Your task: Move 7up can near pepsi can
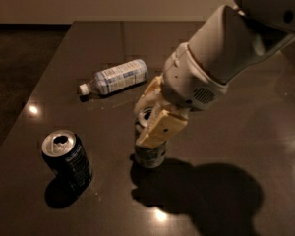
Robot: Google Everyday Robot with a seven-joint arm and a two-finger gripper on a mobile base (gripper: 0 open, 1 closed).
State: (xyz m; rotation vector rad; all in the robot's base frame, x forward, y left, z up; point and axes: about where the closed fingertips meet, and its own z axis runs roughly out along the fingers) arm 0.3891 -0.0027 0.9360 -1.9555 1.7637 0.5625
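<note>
The gripper [145, 124], with its cream-coloured fingers on a thick white arm, sits up and to the right of the dark navy-blue pepsi can with the opened silver top [68, 159]. It is clamped on the upper half of the pale greenish-grey 7up can with the silver rim [151, 155]. One finger lies across the near face of that can and the other sits behind it, so the can is between the fingers and held, not merely beside them.

The 7up can stands upright with its long axis vertical. It is to the right of the pepsi can with a stretch of bare dark tabletop [226, 132] between them: near, but not yet just beside. Its base looks to be on the surface or only just off it; the can's own shadow hides that edge, so I cannot tell which.

The coming move turns on this line: from the held can, the pepsi can lies to the left and slightly toward the camera. It also stands upright, so a sideways carry must stop short of knocking it.

A clear plastic water bottle with a white label [117, 76] lies on its side beyond the pepsi can, further up the table and to its right. It is off the line between the two cans and should not get in the way.
</note>
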